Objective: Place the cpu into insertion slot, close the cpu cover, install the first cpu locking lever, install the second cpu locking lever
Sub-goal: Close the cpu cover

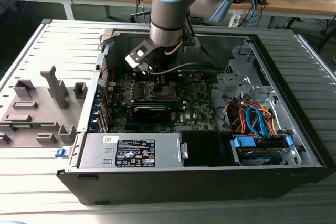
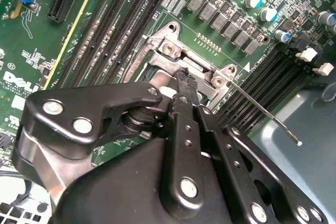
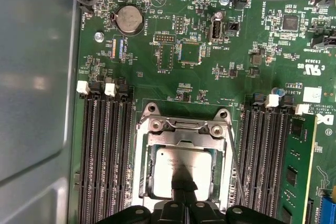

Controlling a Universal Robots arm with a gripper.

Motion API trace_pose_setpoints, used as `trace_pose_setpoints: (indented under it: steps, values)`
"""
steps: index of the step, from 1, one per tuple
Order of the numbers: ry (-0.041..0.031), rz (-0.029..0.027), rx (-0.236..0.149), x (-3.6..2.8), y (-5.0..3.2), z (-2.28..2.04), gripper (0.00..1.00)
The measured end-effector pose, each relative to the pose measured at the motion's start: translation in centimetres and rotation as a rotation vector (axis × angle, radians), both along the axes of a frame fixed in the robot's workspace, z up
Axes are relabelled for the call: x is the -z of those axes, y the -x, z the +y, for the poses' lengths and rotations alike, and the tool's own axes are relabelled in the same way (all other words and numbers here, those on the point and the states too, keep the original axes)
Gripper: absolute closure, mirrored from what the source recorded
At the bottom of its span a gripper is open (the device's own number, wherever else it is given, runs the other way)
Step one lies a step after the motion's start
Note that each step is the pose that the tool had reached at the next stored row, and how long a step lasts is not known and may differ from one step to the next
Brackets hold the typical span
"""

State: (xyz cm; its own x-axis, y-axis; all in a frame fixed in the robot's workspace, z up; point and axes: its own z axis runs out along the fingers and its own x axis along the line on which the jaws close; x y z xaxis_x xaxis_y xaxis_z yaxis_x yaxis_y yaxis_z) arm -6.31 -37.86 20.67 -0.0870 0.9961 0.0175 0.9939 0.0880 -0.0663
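The arm point(image 1: 168, 19) reaches straight down into the open computer case point(image 1: 210, 182), which lies on its side on a grey slatted table point(image 1: 31, 182), and its claw point(image 1: 156, 80) hangs low over the middle of the green motherboard point(image 1: 199, 98). In the first wrist view the chip point(image 3: 173, 163) sits flat in the socket point(image 3: 139, 156), its dull silver top showing through the window of the cover plate point(image 3: 181, 141), which looks to be lying down around it. The claw point(image 3: 184, 184) is narrow, its two black fingers drawn together with nothing visible between them, and the tips rest over the near edge of the chip; I can't tell whether they actually press on it. In the second wrist view the fingertip point(image 2: 185, 83) sits right at the metal hinge end of the socket, and a thin lever point(image 2: 262, 114) juts out from the socket's corner, slanting away across the black memory slots point(image 2: 247, 85) towards the grey case floor. Rows of memory slots flank the socket on both sides.
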Motion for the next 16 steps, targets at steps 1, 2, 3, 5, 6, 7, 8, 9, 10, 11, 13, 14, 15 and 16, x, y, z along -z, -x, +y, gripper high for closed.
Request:
trace_pose_setpoints:
  steps: [1,2,3,5,6,7,8,9,10,11,13,14,15,16]
  values:
    - [0.0008,0.0001,0.0,0.05,0.0,0.0,0.89]
    - [0.0007,0.0001,0.0,0.07,0.0,0.0,0.89]
    - [0.0007,-0.0001,0.0,0.08,0.0,0.0,0.89]
    - [0.0008,-0.0001,0.0,0.07,0.0,0.0,0.89]
    - [0.0006,-0.0003,0.0,0.05,0.0,0.01,0.89]
    - [0.0,-0.0006,0.0,-0.04,-0.01,0.02,0.89]
    - [0.0004,-0.0002,0.0,-0.24,0.0,0.01,0.89]
    - [0.0004,-0.0002,0.0,-0.38,0.0,0.0,0.89]
    - [0.0001,-0.0002,0.0,-0.48,0.0,0.0,0.89]
    - [-0.0013,-0.0001,0.0,-0.73,0.0,0.0,0.89]
    - [-0.0071,-0.0002,0.0,-1.16,0.0,0.0,0.89]
    - [-0.0101,-0.0001,0.0,-1.32,0.0,0.0,0.89]
    - [-0.0124,-0.0001,0.0,-1.47,0.0,0.0,0.89]
    - [-0.015,-0.0001,0.0,-1.59,0.0,0.0,0.89]
